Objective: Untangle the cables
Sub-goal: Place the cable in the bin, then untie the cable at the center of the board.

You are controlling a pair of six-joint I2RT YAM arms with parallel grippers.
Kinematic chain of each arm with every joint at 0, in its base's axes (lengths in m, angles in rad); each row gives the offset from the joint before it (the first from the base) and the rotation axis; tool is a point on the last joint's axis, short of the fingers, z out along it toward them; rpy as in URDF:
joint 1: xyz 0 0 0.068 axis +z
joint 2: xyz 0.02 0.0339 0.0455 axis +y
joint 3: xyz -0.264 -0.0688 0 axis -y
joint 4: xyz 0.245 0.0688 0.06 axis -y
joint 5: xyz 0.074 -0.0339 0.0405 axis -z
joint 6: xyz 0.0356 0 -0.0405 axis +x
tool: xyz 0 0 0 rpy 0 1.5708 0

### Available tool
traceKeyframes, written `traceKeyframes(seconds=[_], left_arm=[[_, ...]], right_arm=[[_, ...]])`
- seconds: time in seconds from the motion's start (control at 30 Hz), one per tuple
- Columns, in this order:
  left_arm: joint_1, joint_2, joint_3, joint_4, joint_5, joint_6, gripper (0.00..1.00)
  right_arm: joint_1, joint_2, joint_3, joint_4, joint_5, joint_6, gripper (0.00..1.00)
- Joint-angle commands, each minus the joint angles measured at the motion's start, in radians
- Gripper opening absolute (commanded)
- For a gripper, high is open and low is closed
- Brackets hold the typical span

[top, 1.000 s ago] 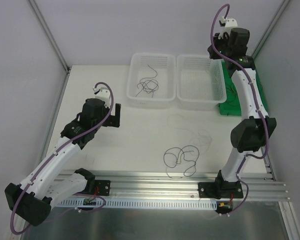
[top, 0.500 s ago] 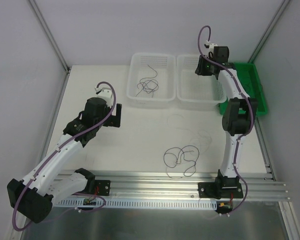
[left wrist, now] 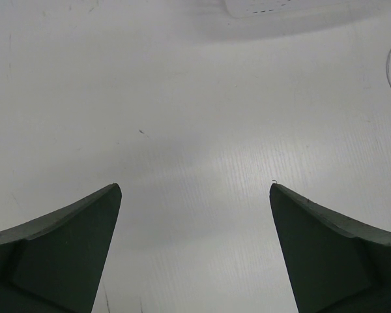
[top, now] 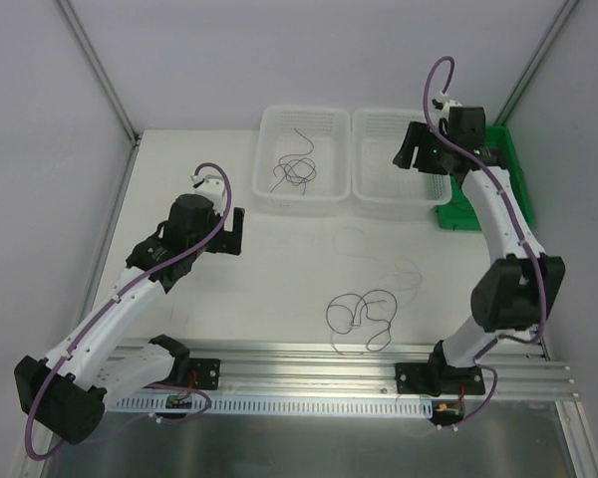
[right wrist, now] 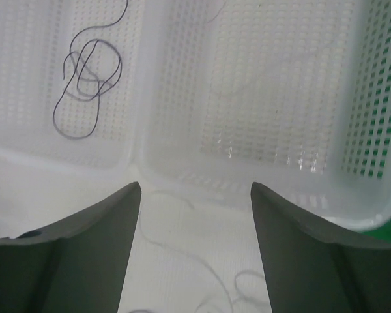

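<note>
Top view: dark cable loops (top: 360, 317) on the table (top: 199, 169), near the front rail, between the arm bases and closer to the right one. Just beyond them, toward the baskets, pale thin strands (top: 404, 271), hard to trace. One more curly cable (top: 294, 169) inside the left white basket (top: 294, 202). Right white basket (top: 394, 207) side by side with it, touching. Green basket (top: 511, 169) beside that, partly behind the right arm. Left gripper (top: 231, 231) high over bare table, well apart from every cable. Right gripper (top: 411, 151) above the right white basket. Jaw gaps hard to read from up here.

Left wrist view: left gripper (left wrist: 195, 187) spread wide, nothing between the fingers (left wrist: 65, 254), only bare table below. Sliver of a strand at the right edge, basket corner at the top.

Right wrist view: right gripper (right wrist: 195, 186) parted, nothing held, looking down on the near rims where the two white baskets meet. Shows the curly cable looped over itself on the left basket's mesh, which the top view only hints at. Pale strands on the table just below the rims. Green mesh at the far right. Dark cable loops out of both wrist views.
</note>
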Motion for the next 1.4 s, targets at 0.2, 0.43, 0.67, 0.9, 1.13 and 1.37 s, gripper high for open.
traceKeyframes(seconds=[0.2, 0.43, 0.67, 0.9, 1.13, 1.37], left_arm=[[0.011, 0.013, 0.005, 0.001, 0.089, -0.015, 0.99], [0.01, 0.032, 0.005, 0.001, 0.129, -0.027, 0.99], [0.01, 0.053, 0.004, -0.001, 0.145, -0.027, 0.99], [0.01, 0.067, 0.004, -0.004, 0.165, -0.027, 0.99], [0.01, 0.079, 0.005, -0.004, 0.179, -0.027, 0.99], [0.01, 0.09, 0.008, -0.005, 0.192, -0.028, 0.99]], right_arm=[[0.064, -0.456, -0.552, -0.014, 0.039, 0.132, 0.72], [0.065, -0.605, -0.803, -0.029, 0.176, 0.187, 0.73], [0.064, -0.617, -0.963, 0.069, 0.307, 0.318, 0.76], [0.058, -0.518, -1.022, 0.174, 0.321, 0.381, 0.75], [0.073, -0.426, -1.023, 0.23, 0.312, 0.389, 0.62], [0.111, -0.381, -1.005, 0.246, 0.277, 0.378, 0.34]])
